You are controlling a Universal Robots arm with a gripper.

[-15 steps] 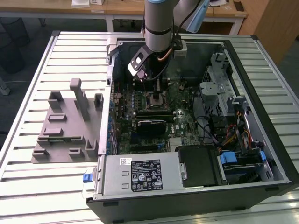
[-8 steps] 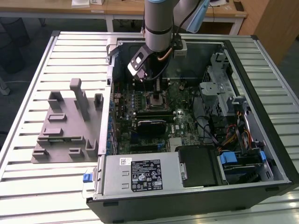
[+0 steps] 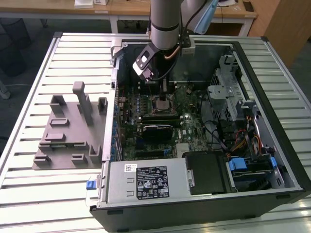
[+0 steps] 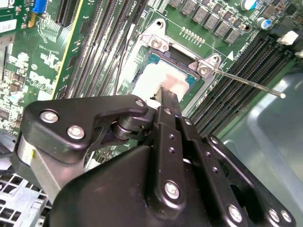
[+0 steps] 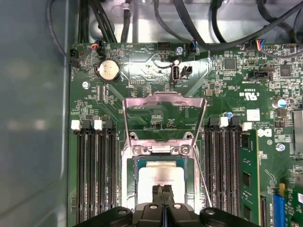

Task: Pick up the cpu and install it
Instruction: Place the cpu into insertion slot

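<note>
cpu (image 5: 160, 176) sits in the open socket (image 5: 127, 176) on the motherboard (image 5: 142, 71) – hand (image 5: 162, 189) directly over it, fingers pressed together, tips at the chip's top – load plate (image 5: 164, 97) flipped up, inside the computer case (image 3: 204, 213) on the bench (image 3: 29, 87).

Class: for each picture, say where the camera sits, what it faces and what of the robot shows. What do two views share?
Exterior view: off the arm, above the open computer case, looking down; arm and end effector show.
First wrist view: on the arm, facing the motherboard; the end effector's tip shows.
Second wrist view: on the arm, slanted along the end effector's body.
Both wrist views share the chip at the socket.
</note>
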